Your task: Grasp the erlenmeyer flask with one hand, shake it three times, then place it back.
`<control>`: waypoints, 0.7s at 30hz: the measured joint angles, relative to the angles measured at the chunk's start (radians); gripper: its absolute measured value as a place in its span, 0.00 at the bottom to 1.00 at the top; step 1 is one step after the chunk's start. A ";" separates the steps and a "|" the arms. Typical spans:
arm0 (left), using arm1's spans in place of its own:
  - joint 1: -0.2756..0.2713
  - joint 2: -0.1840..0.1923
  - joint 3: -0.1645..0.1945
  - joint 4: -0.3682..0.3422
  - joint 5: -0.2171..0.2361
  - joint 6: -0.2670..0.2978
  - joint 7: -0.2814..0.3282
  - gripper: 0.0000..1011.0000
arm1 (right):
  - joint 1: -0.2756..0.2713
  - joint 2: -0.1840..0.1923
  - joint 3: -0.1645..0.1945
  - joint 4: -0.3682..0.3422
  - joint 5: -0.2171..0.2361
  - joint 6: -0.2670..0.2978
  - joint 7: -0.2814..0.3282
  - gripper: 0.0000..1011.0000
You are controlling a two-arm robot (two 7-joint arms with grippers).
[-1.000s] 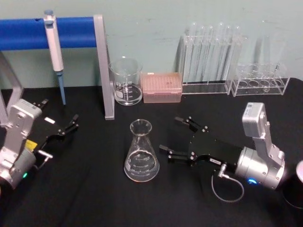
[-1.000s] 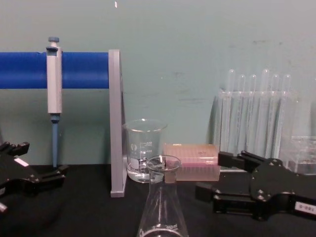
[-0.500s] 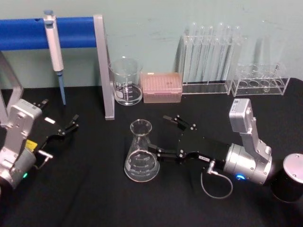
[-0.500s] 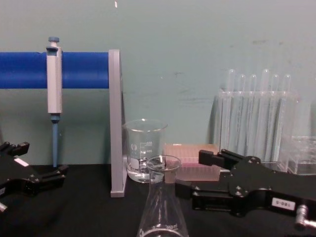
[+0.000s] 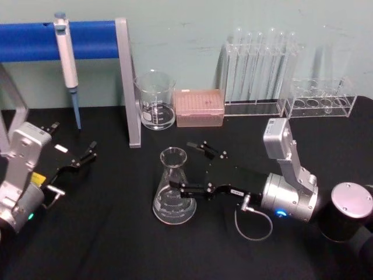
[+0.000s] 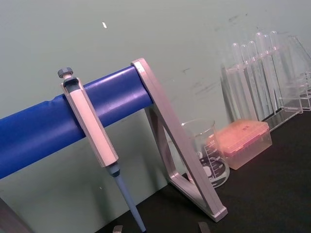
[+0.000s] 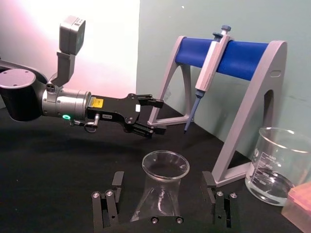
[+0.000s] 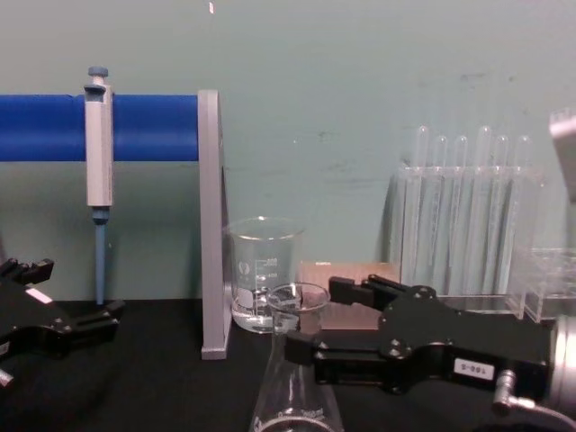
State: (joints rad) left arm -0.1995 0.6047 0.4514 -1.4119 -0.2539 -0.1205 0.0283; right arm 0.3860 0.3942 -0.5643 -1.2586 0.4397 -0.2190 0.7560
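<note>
- A laboratory bench – a black table (image 5: 116,245) set against a plain teal wall (image 5: 192,35).
- A pipette (image 5: 65,44) hangs by its head on a stand (image 5: 29,39) with a blue bar and grey metal legs.
- Glassware stands about: a beaker (image 5: 155,100) with printed graduation marks, and a conical flask (image 5: 173,188) marked the same way.
- Long test tubes (image 5: 259,58) stand upright in a row in a clear tube rack (image 5: 253,108).
- A low rack (image 5: 319,102), also clear, with round holes, stands just beside it.
- A pink tip box (image 5: 199,107) sits next to the beaker – the kind that goes with a pipette.
</note>
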 joint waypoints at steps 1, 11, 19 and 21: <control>0.000 0.000 0.000 0.000 0.000 0.000 0.000 0.99 | 0.002 -0.002 -0.001 0.004 0.000 0.001 0.001 0.99; 0.000 0.000 0.000 0.000 0.000 0.000 0.000 0.99 | 0.035 -0.029 -0.016 0.056 0.006 0.012 0.011 0.99; 0.000 0.000 0.000 0.000 0.000 0.000 0.000 0.99 | 0.052 -0.042 -0.027 0.082 0.009 0.018 0.021 0.99; 0.000 0.000 0.000 0.000 0.000 0.000 0.000 0.99 | 0.058 -0.045 -0.031 0.089 0.010 0.019 0.025 0.99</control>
State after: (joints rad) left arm -0.1995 0.6047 0.4514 -1.4120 -0.2539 -0.1205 0.0283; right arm 0.4436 0.3496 -0.5952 -1.1692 0.4496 -0.2001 0.7807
